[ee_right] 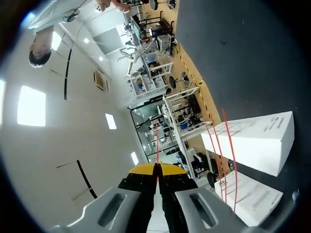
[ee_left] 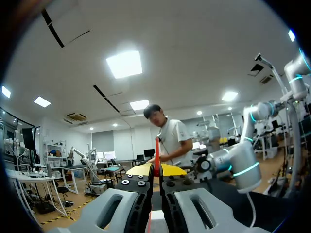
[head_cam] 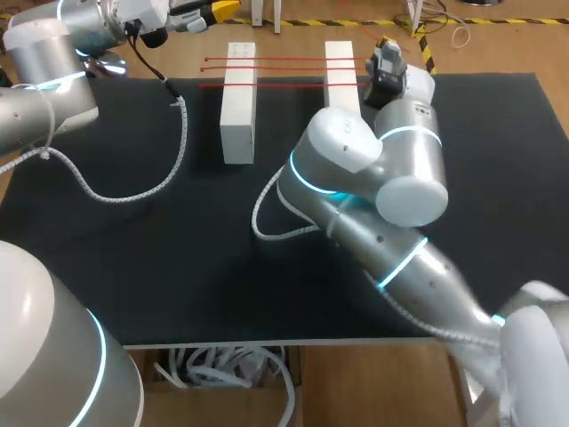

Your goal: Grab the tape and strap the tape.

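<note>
Three red tape strands [head_cam: 284,64] lie stretched across two white blocks [head_cam: 238,102] [head_cam: 340,71] at the back of the black mat. My right gripper [head_cam: 387,46] hangs by the right block's far end. In the right wrist view its yellow tips [ee_right: 156,169] are shut on a thin red tape [ee_right: 157,141] that runs straight ahead; the blocks [ee_right: 252,138] with their strands lie beside it. My left gripper [head_cam: 220,9] is beyond the mat's back left edge. In the left wrist view it [ee_left: 156,170] is shut on an upright red tape strip [ee_left: 157,153].
The black mat [head_cam: 133,258] covers the table. My right arm's elbow [head_cam: 373,169] bulks over the mat's middle right. A white ribbed cable [head_cam: 133,191] from the left arm loops over the left part of the mat, and another [head_cam: 267,227] hangs near the middle.
</note>
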`<state>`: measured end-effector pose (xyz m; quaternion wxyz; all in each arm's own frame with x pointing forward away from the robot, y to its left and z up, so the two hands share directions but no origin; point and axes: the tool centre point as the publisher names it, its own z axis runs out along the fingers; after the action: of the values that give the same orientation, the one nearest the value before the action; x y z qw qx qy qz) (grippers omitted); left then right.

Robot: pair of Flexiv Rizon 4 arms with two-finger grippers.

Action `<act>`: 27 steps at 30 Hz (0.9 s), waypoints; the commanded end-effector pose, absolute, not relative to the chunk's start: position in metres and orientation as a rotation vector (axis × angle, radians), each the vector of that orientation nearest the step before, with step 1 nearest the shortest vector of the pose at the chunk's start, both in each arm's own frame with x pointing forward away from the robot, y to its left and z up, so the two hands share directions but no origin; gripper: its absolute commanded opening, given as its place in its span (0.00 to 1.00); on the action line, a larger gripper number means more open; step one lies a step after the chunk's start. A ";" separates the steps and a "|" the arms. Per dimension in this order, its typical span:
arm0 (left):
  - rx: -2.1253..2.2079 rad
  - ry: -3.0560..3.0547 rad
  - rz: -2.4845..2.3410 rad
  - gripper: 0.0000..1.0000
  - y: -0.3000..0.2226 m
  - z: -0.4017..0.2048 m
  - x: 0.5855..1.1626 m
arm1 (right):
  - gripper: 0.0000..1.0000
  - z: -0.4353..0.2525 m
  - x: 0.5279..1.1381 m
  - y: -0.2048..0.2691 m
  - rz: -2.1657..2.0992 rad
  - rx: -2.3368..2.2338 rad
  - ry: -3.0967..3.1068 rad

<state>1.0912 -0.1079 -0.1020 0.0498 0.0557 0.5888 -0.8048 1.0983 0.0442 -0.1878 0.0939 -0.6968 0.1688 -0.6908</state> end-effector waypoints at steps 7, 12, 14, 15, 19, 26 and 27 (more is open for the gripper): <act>0.164 1.796 -2.447 0.00 -0.108 -0.101 1.089 | 0.00 -0.183 1.099 0.042 -1.945 -2.132 0.442; 0.164 1.796 -2.447 0.00 -0.108 -0.101 1.089 | 0.00 -0.183 1.099 0.042 -1.945 -2.132 0.442; 0.164 1.796 -2.447 0.00 -0.108 -0.101 1.089 | 0.00 -0.183 1.099 0.042 -1.945 -2.132 0.442; 0.164 1.796 -2.447 0.00 -0.108 -0.101 1.089 | 0.00 -0.183 1.099 0.042 -1.945 -2.132 0.442; 0.164 1.796 -2.447 0.00 -0.108 -0.101 1.089 | 0.00 -0.183 1.099 0.042 -1.945 -2.132 0.442; 0.164 1.796 -2.447 0.00 -0.108 -0.101 1.089 | 0.00 -0.183 1.099 0.042 -1.945 -2.132 0.442; 0.164 1.796 -2.447 0.00 -0.108 -0.101 1.089 | 0.00 -0.183 1.099 0.042 -1.945 -2.132 0.442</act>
<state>1.0911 -0.1079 -0.1020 0.0498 0.0556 0.5889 -0.8048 1.1000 0.0425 -0.1867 0.1124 -0.7212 0.1505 -0.6668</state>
